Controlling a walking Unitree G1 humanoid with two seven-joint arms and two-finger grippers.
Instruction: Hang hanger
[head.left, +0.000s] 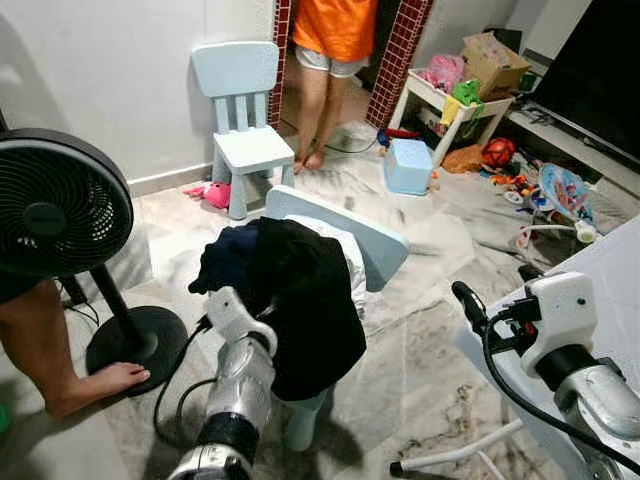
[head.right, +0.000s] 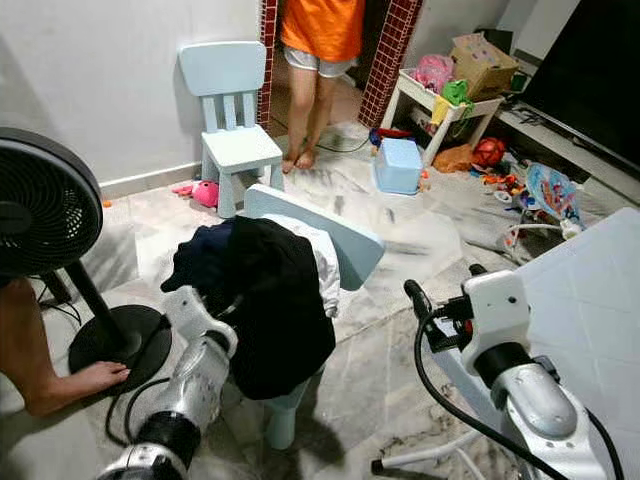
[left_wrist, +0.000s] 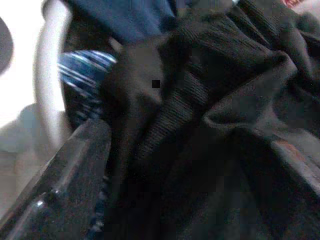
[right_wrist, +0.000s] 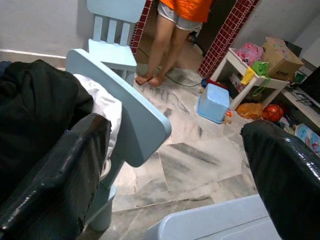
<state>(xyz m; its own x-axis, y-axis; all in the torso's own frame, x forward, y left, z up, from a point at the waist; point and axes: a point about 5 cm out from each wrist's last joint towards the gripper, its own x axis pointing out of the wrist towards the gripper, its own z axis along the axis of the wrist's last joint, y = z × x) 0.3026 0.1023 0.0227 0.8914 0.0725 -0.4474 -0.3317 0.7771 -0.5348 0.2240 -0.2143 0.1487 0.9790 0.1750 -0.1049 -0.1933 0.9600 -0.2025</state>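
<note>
Left gripper (head.left: 228, 305) pressed into dark clothes (head.left: 300, 300) piled on the near chair (head.left: 375, 245); finger state impossible to tell. Right gripper (right_wrist: 175, 165) spread wide, empty, beside that chair. Probably searching for the hanger; next, a firm grasp.

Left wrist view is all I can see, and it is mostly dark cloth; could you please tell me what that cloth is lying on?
Observer: The black garment is draped over a small light-blue chair, with the left tool against it.
Operator: Thank you. Where is the right tool?
Observer: The right tool hangs open to the chair's right, holding nothing.
Operator: Is anyone nearby?
Observer: A person's foot is at the base of the fan, on the robot's left.
</note>
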